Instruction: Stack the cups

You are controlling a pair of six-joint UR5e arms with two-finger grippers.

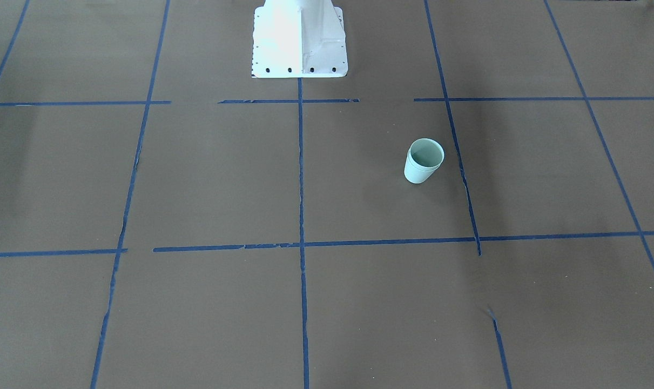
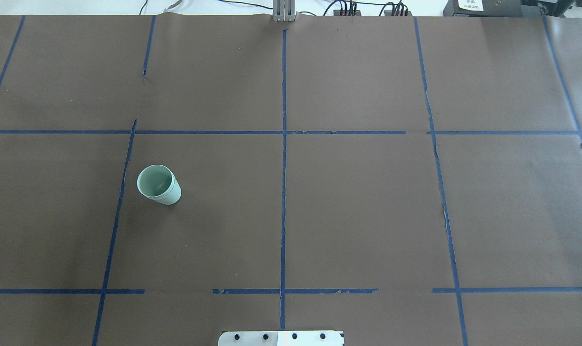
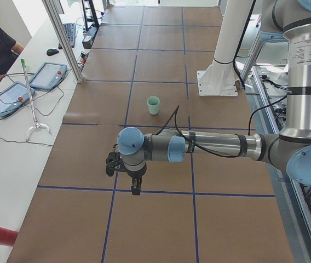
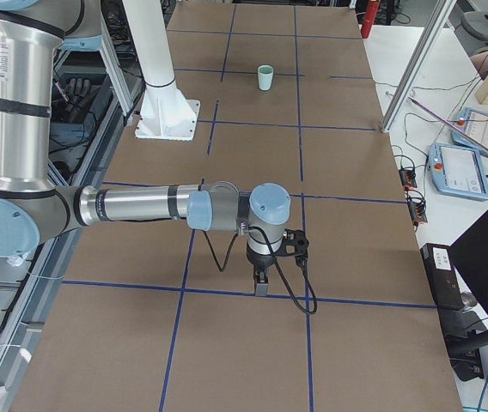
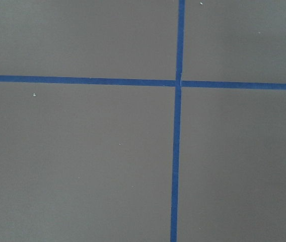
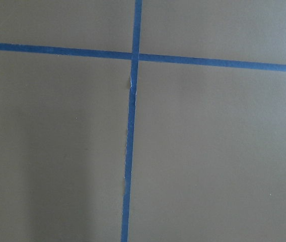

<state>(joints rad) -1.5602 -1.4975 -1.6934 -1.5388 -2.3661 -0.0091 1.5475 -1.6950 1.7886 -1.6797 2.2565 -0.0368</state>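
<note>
Left fingers point(image 3: 136, 188) and right fingers point(image 4: 262, 283): open or closed cannot be told. Cups point(image 1: 424, 161) stand nested upright on counter point(image 1: 197, 189).

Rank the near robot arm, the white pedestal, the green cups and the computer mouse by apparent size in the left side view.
1. left arm, helped by being nearest the camera
2. white pedestal
3. cups
4. computer mouse, clearly smaller than the cups in this view
</note>
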